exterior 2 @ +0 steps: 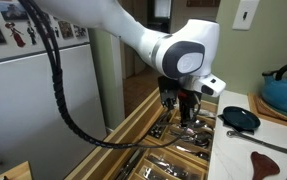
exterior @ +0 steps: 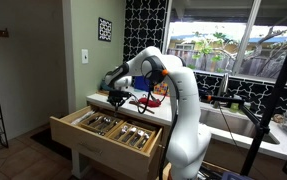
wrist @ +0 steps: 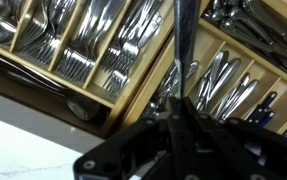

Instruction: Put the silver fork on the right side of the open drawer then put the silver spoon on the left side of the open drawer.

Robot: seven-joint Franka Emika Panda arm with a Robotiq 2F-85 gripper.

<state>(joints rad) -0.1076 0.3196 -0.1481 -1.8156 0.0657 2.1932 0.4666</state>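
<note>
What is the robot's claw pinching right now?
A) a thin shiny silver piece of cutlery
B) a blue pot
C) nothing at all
A: in the wrist view the gripper is shut on a thin silver piece of cutlery, held above the wide light-wood open drawer with its wooden dividers.

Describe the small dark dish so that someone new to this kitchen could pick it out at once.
Start at the white worktop beside the open drawer of cutlery. A teal kettle stands there, and the small dark dish lies next to that, nearer the drawer. Unlike the bulging kettle, it is flat, round and dark.
</note>
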